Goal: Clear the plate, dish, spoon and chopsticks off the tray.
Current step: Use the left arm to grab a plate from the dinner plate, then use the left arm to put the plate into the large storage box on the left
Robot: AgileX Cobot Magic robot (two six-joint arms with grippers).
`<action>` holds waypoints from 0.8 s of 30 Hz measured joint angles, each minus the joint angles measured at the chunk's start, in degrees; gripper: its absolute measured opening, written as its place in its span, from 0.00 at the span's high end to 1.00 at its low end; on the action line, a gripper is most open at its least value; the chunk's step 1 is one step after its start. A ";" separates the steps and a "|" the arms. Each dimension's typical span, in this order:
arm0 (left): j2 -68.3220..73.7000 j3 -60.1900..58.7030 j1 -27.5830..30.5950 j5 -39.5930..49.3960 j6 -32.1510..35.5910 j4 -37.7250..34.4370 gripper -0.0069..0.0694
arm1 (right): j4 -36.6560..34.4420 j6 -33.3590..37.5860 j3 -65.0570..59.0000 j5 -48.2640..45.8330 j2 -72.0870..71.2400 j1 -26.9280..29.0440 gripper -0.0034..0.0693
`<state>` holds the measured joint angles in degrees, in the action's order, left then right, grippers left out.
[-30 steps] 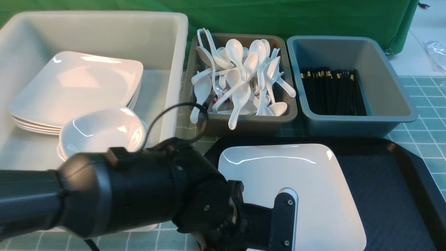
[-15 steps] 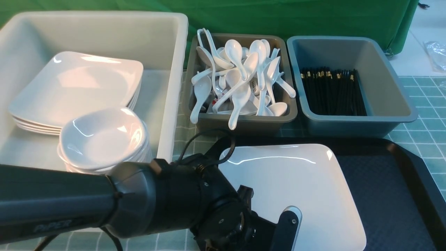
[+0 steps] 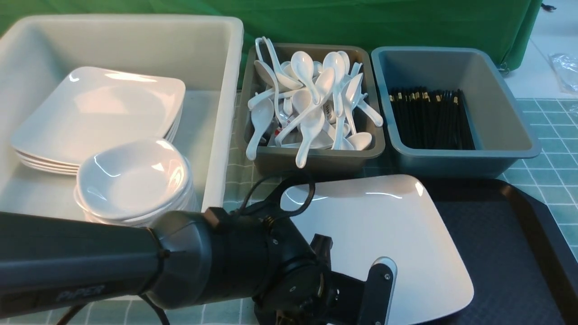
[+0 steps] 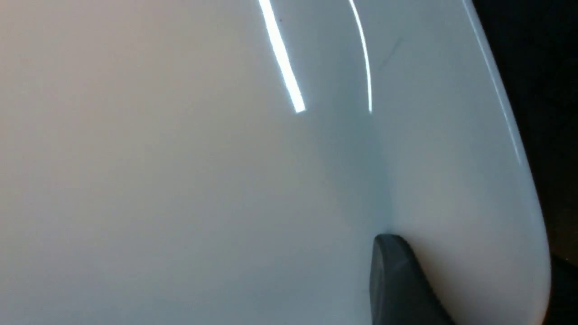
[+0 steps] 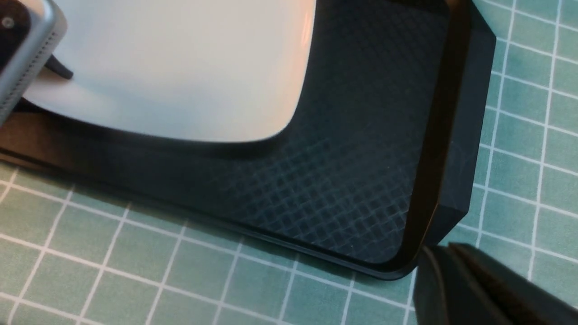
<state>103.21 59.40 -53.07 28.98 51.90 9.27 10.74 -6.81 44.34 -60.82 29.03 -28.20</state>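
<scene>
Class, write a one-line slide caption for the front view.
The left gripper is closing on the near edge of the plate on the tray, with tubs behind.

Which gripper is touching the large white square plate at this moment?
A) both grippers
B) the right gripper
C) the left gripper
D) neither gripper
C: the left gripper touches the large square plate at its near edge, one finger on top, while the right gripper is beside the tray corner, off the plate.
</scene>
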 joint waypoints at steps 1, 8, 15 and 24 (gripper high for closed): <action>-0.10 0.00 0.00 0.09 -0.12 -0.01 0.58 | 0.00 0.00 0.00 0.00 0.00 0.00 0.93; -10.16 -0.06 -4.56 2.05 -2.12 -0.43 0.82 | 0.05 0.00 0.00 0.47 0.00 0.00 0.93; -18.57 -0.34 -7.34 3.94 -4.02 -0.56 0.88 | 0.05 0.00 0.00 1.33 0.00 0.00 0.93; -26.16 -0.57 -7.46 4.06 -4.38 -0.41 0.87 | 5.89 -2.06 0.78 2.43 0.00 0.00 0.93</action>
<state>77.05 58.83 -60.53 33.03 47.52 8.86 16.62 -8.87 45.13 -58.39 29.03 -28.20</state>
